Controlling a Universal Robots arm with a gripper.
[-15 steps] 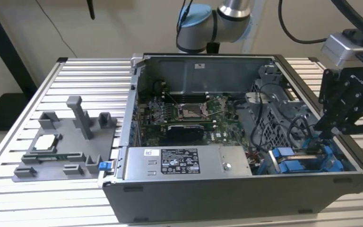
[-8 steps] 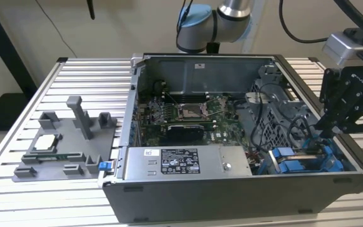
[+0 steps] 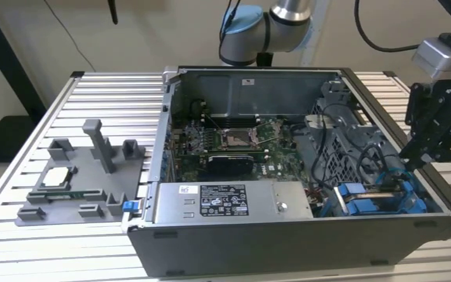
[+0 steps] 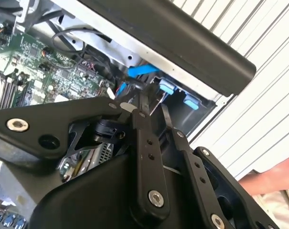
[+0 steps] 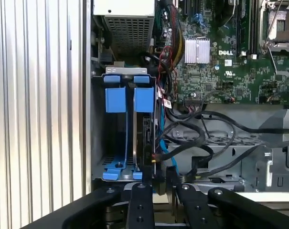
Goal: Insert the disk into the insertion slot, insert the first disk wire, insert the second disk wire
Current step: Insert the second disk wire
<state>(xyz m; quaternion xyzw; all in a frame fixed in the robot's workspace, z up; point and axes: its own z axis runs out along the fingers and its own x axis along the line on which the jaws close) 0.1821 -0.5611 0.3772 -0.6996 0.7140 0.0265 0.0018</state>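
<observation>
Open computer case (image 3: 272, 249) on a slatted table (image 3: 45, 258), with the insertion slot (image 5: 113, 138) at the exterior view's right and the disk (image 5: 148, 138) seated inside it. Gripper (image 3: 403, 165) at the slot's mouth, its fingers drawn close together and pinched on the blue disk wire (image 3: 387, 179) just beside the disk.
</observation>
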